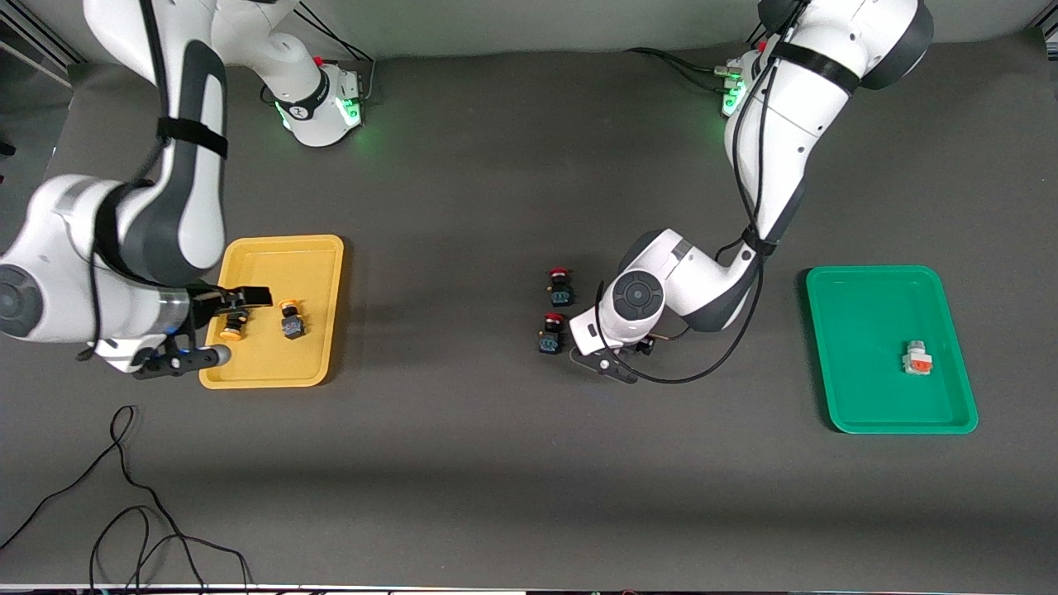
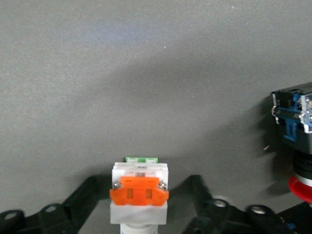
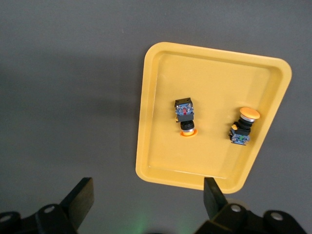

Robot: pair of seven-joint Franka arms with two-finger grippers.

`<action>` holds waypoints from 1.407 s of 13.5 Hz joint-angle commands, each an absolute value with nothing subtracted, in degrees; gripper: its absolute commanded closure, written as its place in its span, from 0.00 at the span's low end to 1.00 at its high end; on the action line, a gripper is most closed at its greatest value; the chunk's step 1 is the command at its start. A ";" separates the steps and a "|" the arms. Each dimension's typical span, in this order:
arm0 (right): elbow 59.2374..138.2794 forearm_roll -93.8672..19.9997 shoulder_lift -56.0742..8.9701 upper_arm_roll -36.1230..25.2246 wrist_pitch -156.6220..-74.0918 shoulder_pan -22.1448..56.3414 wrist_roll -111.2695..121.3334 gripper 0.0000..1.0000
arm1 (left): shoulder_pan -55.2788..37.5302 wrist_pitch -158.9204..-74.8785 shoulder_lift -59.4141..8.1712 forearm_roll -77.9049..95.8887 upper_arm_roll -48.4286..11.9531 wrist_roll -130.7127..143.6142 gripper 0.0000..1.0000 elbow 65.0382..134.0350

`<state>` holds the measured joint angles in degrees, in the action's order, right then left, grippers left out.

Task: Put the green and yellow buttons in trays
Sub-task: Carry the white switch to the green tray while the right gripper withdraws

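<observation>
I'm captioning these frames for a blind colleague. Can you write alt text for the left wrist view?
A white button with an orange block stands on the dark table between the left gripper's open black fingers, not yet clamped. Beside it, at the picture's edge, lies part of a black red-capped button.

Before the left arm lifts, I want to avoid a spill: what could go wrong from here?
1. The left gripper sits around the white-bodied button with its fingers apparently not yet touching it; lifting now could leave it on the table.
2. A red-capped button stands close beside it and could be knocked.
3. The right gripper hangs open over the yellow tray rim; lowering could tip it.
</observation>
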<state>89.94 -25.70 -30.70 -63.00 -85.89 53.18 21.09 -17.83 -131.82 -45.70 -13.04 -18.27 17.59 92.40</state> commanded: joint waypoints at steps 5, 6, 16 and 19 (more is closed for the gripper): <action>82.97 -19.53 -26.55 -63.72 -79.63 53.35 19.77 0.00 | -18.11 -130.18 -43.78 -13.80 -17.75 23.47 1.00 92.37; 82.88 -18.21 -24.98 -63.55 -79.63 53.52 19.86 0.00 | -18.02 -127.21 -42.64 -13.10 -17.84 23.64 1.00 91.85; 96.66 0.43 -0.63 -24.12 -87.00 25.09 4.84 0.00 | -2.84 -89.04 -26.99 -13.35 -17.93 22.50 1.00 80.24; 97.29 0.70 1.22 -11.56 -87.36 10.69 4.57 0.00 | 5.15 -89.91 -26.46 -12.93 -17.93 12.17 1.00 80.51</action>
